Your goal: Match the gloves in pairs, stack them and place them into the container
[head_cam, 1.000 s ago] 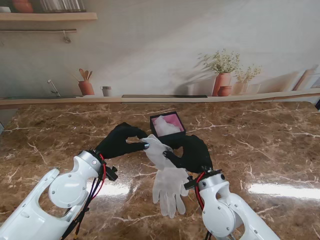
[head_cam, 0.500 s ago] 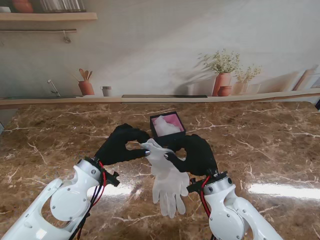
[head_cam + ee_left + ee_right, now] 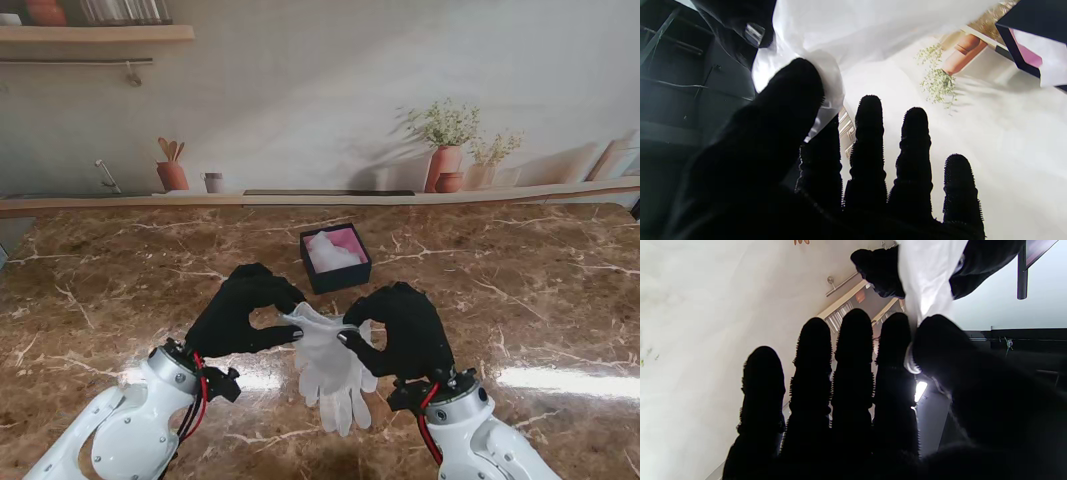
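Observation:
One white glove hangs between my two black-gloved hands, lifted by the cuff, fingers dangling toward me. My left hand [image 3: 240,310] pinches the cuff's left side between thumb and index finger; the white glove [image 3: 813,66] shows against its thumb. My right hand [image 3: 400,328] pinches the right side, and the glove [image 3: 927,283] reaches its thumb. Another white glove lies on the table below. The dark square container [image 3: 335,258] stands farther from me, with white and pink material inside.
The brown marble table [image 3: 540,290] spreads on all sides. A ledge along the back wall carries terracotta pots with plants [image 3: 445,165], a pot of utensils [image 3: 172,172] and a small cup [image 3: 212,182].
Both hands have raised the held glove and drawn it nearer to me, away from the container. The cuff is now stretched between the hands.

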